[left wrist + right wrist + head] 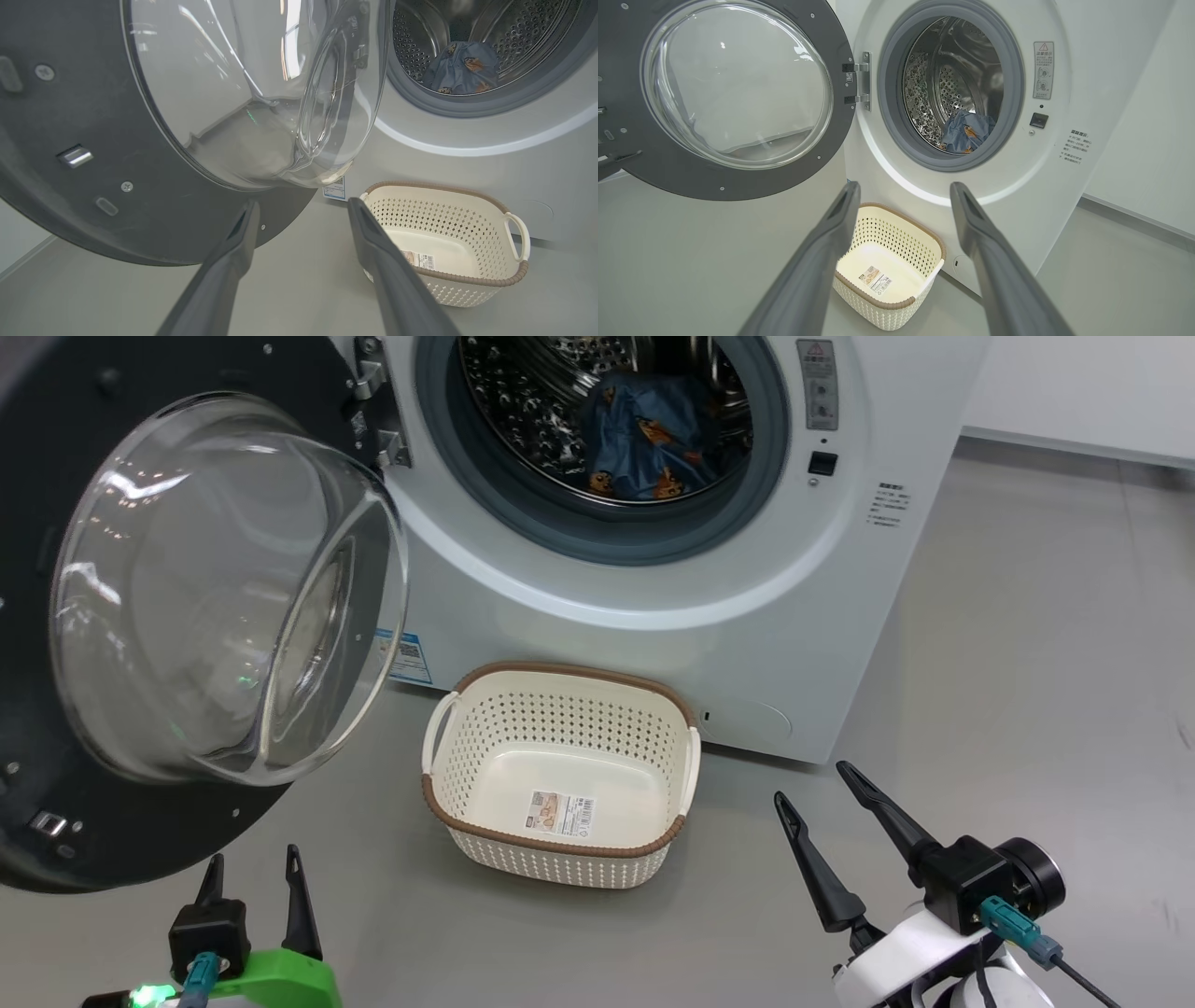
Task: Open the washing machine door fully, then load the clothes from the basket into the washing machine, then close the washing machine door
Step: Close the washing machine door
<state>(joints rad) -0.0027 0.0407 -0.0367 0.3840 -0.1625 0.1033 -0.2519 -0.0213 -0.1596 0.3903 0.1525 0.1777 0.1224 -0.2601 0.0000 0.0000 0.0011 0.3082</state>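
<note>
The washing machine door (224, 588) stands swung wide at the left of the washing machine (653, 616). The clothes (644, 439), blue with orange figures, lie inside the drum (523, 411). The basket (560, 859) sits on the floor (1027, 663) just in front of the machine, with a barcode sticker (560, 814) on its bottom, the print too small to read. A warning label (817, 383) with a red triangle sits right of the opening, its lettering unreadable. The left end effector (254, 855) and the right end effector (811, 782) are near, both spread and holding nothing.

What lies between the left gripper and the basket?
Bare floor, seen in the head view: nothing stands between the left gripper and the basket.
</note>
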